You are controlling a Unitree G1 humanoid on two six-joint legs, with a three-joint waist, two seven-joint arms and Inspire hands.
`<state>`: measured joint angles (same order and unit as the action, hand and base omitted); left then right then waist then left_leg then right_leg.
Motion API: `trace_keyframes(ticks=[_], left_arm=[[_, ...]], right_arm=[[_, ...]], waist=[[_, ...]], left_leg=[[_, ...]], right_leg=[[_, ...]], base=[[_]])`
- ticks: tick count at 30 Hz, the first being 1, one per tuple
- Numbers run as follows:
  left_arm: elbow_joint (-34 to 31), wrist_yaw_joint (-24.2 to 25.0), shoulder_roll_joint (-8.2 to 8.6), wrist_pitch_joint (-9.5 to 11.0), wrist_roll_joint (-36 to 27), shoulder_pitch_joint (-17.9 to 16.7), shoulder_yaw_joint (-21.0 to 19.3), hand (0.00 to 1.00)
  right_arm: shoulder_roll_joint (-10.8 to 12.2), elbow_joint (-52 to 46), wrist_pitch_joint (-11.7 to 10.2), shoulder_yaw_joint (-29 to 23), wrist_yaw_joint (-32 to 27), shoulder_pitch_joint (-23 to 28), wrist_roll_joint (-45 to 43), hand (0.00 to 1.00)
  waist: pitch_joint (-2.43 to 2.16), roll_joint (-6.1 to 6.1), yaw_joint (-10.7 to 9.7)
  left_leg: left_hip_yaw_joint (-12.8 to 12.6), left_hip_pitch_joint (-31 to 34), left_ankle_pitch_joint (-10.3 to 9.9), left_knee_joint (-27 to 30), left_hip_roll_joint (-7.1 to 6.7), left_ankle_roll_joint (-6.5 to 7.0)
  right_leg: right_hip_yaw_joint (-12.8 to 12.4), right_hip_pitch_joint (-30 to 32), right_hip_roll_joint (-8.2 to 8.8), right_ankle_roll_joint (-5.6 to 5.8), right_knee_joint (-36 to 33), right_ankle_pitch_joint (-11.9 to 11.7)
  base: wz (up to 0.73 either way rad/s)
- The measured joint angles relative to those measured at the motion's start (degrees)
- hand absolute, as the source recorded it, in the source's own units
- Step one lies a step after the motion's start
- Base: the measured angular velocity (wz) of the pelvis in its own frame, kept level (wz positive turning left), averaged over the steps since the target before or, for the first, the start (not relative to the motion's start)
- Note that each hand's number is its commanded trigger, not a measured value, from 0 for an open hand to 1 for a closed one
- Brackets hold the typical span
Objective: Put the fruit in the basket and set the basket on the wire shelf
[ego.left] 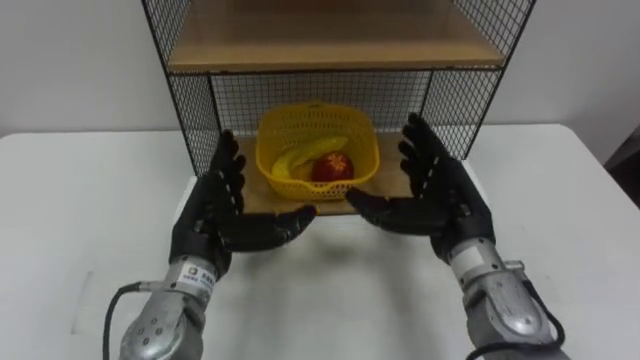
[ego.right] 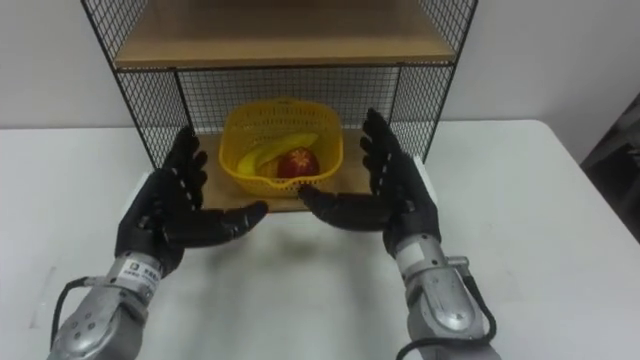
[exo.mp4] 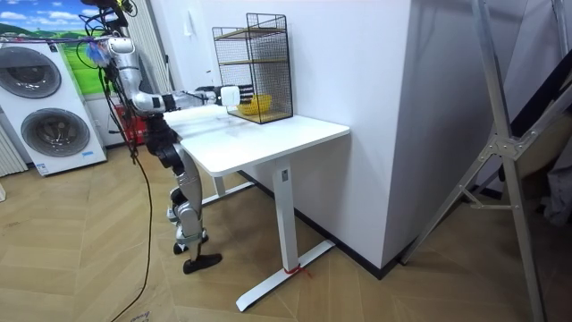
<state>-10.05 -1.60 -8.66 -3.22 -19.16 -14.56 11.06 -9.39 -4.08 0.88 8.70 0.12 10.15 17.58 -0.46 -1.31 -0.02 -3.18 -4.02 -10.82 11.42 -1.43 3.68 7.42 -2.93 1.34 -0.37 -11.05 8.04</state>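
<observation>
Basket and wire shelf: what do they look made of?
The basket looks like moulded plastic: uniform yellow, with a regular lattice of small holes and a smooth solid rim. The wire shelf is thin black wire mesh on a rod frame, probably coated metal with a matte finish. Its boards look like light wood or wood-look laminate; the frames do not show which.

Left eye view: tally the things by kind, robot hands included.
Wire shelf: 1
Yellow basket: 1
Banana: 1
Red fruit: 1
Table: 1
Robot hands: 2 (left robot hand, right robot hand, both open)
Total: 7
</observation>
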Motion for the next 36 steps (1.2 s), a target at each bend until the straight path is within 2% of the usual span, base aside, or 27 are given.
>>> trace_keyframes(ticks=[1, 3, 4, 6, 8, 13, 20, 22, 26, 29, 30, 34, 36], left_arm=[[-0.69, 0.24, -0.24, 0.13, 0.00, -0.36, 0.00, 0.00], [-1.41, 1.99, -0.55, 2.54, 0.07, -1.00, -0.52, 0.00], [-1.40, 2.45, -0.56, 2.97, 0.05, -1.02, -0.81, 0.00], [-1.38, 3.84, -0.59, 4.72, 0.00, -1.42, -1.77, 0.00], [-1.33, 4.71, -0.93, 5.14, 0.05, -2.17, -2.01, 0.00], [-1.34, 6.95, -1.28, 6.00, -0.18, -5.43, -3.44, 0.00], [-1.34, 8.30, -2.21, 8.80, -0.65, -8.52, -4.76, 0.00], [-1.35, 8.30, -2.33, 9.01, -0.63, -9.56, -4.87, 0.00], [-1.35, 8.16, -2.29, 11.18, -1.51, -11.46, -6.38, 0.00], [-1.34, 6.25, -2.04, 13.07, -1.51, -12.82, -8.90, 0.00], [-1.34, 4.43, -2.02, 13.68, -1.51, -13.17, -9.77, 0.00], [-1.33, -1.76, -1.38, 15.53, -1.33, -14.67, -13.96, 0.00], [-1.26, -5.98, -0.52, 16.19, -1.18, -15.08, -18.40, 0.00]], right_arm=[[-0.15, -0.37, 0.00, -0.31, 0.16, 0.28, 0.00, 0.00], [-0.52, -2.30, -0.59, -1.49, 1.05, 0.87, -0.47, 0.00], [-0.56, -2.90, -0.93, -1.62, 1.42, 1.03, -0.66, 0.00], [-0.57, -4.42, -3.25, -2.09, 3.09, 1.76, -1.28, 0.00], [-0.57, -5.20, -3.94, -2.97, 4.14, 2.67, -1.80, 0.00], [-1.14, -6.17, -4.36, -4.54, 4.81, 5.11, -3.39, 0.00], [-2.21, -8.31, -5.99, -6.31, 5.78, 10.25, -4.38, 0.00], [-2.21, -9.30, -6.62, -6.53, 5.51, 11.49, -5.37, 0.00], [-1.98, -10.25, -9.15, -7.79, 3.91, 13.96, -7.64, 0.00], [-2.02, -10.19, -10.38, -9.28, 1.26, 14.66, -9.15, 0.00], [-2.11, -10.14, -11.26, -10.42, -0.37, 15.41, -9.13, 0.00], [-2.15, -9.85, -12.52, -14.67, -6.70, 16.71, -9.85, 0.00], [-2.05, -9.85, -12.94, -18.61, -11.79, 17.35, -10.59, 0.00]], waist=[[0.00, 0.01, -0.01], [0.08, 0.23, 0.21], [0.10, 0.24, 0.21], [0.52, 0.38, 0.15], [0.70, 0.51, 0.16], [0.56, 0.39, 0.26], [0.48, 0.42, 0.20], [0.26, 0.48, 0.13], [0.25, 0.57, 0.29], [0.35, 0.68, 0.33], [0.37, 0.64, 0.59], [0.50, 1.06, 1.55], [0.39, 0.78, 2.01]], left_leg=[[0.00, 0.20, 0.01, 0.02, -0.01, 0.00], [-0.43, 0.10, 0.01, -0.11, 0.09, 0.00], [-0.63, 0.05, 0.00, -0.19, 0.11, 0.00], [-0.76, 0.11, 0.02, -0.45, 0.22, -0.03], [-0.73, 0.25, 0.03, -0.48, 0.22, -0.02], [-0.87, 1.08, 0.02, -0.47, 0.22, -0.03], [-0.89, 1.75, 0.02, -0.34, 0.27, -0.03], [-0.94, 1.81, 0.01, -0.35, 0.29, -0.03], [-0.84, 1.52, 0.01, -0.33, 0.29, -0.03], [-0.86, 0.81, 0.01, -0.50, 0.30, -0.04], [-0.85, 0.59, 0.01, -0.51, 0.29, -0.04], [-0.75, 0.38, -0.05, -0.55, 0.19, -0.10], [-0.50, 0.41, -0.04, -0.66, 0.14, -0.09]], right_leg=[[-0.18, 0.03, -0.13, 0.01, -0.03, -0.02], [-0.98, 0.02, -0.41, 0.06, 0.18, -0.18], [-0.96, -0.01, -0.42, 0.06, 0.18, -0.18], [-0.94, -0.03, -0.53, -0.01, 0.24, -0.40], [-0.99, 0.14, -0.52, 0.00, 0.24, -0.44], [-1.32, 1.32, -0.54, 0.02, 0.16, -0.23], [-0.85, 1.84, -0.58, -0.04, 0.28, -0.62], [-0.94, 1.83, -0.59, -0.04, 0.28, -0.61], [-0.81, 1.45, -0.56, -0.04, 0.23, -0.61], [-0.85, 0.83, -0.59, -0.04, 0.44, -0.61], [-0.79, 0.86, -0.56, -0.05, 0.45, -0.55], [-0.95, 0.95, -0.54, -0.01, 0.41, -0.24], [-0.67, 0.94, -0.49, 0.00, 0.42, -0.24]], base=[[-0.03], [-0.06], [-0.04], [0.00], [0.00], [-0.02], [0.00], [0.00], [0.00], [0.00], [0.00], [0.00], [0.04]])
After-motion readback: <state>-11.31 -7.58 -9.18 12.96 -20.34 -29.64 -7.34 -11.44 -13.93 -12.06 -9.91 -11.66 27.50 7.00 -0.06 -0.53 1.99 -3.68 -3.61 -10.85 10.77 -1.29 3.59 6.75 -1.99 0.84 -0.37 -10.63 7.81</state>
